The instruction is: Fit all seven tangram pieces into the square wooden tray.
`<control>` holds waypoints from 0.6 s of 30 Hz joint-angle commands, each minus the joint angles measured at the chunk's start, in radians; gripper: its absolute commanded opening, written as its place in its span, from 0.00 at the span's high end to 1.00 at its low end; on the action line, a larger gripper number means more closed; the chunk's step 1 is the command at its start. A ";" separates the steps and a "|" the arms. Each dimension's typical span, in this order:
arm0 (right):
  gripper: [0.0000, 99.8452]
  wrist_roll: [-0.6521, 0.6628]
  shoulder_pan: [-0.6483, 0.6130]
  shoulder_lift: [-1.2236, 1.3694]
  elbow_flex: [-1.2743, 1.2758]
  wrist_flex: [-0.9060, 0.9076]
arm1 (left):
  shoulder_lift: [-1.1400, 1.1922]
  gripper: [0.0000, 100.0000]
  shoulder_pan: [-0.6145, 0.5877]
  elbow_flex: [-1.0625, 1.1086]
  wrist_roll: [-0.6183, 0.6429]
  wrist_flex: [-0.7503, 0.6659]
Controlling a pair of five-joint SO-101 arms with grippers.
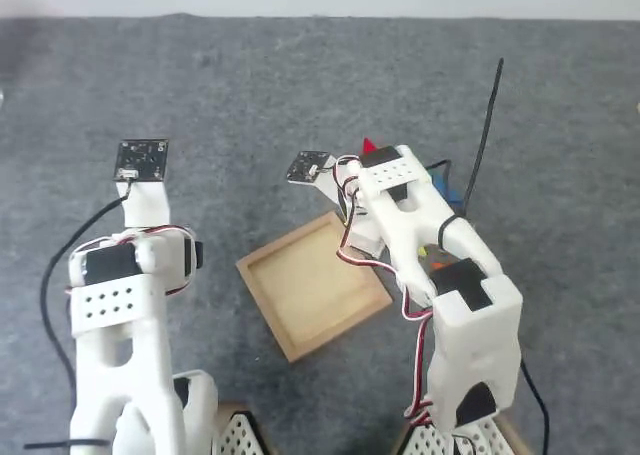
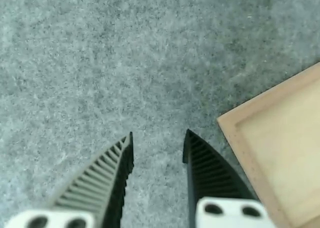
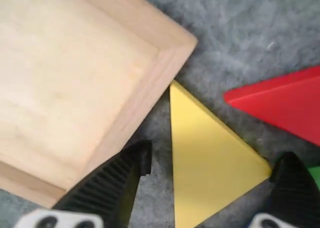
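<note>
Yellow triangle (image 3: 202,153) lies on the grey mat (image 1: 250,95), one corner almost touching the wooden tray's (image 1: 266,313) outer rim at the high view's centre. The right gripper's (image 3: 215,160) fingers stand apart, straddling it. A red piece (image 3: 285,105) lies near. The left gripper (image 2: 158,137), fingers apart, hovers over mat beside the tray.

red piece (image 1: 369,146) mostly behind right arm (image 1: 420,220)

Your left arm (image 1: 112,310) and right arm (image 1: 440,245) are white printed plastic with black servos, looped red-and-white wires (image 1: 372,265) and a black cable (image 1: 45,290) (dark camera boards (image 1: 141,159) top the wrists). The fingers (image 2: 112,173) are black and ribbed.
</note>
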 commanded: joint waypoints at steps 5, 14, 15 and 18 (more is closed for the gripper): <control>0.62 -0.025 0.044 0.002 -0.026 -0.022 | -0.032 0.83 -0.006 -0.005 0.008 -0.018; 0.82 -0.092 0.073 0.001 -0.026 -0.025 | -0.034 0.83 -0.006 -0.005 0.008 -0.018; 0.85 -0.095 0.073 0.001 -0.026 -0.027 | -0.034 0.83 -0.006 -0.005 0.008 -0.018; 0.91 -0.095 0.070 0.001 -0.026 -0.027 | -0.034 0.83 -0.008 -0.005 0.006 -0.018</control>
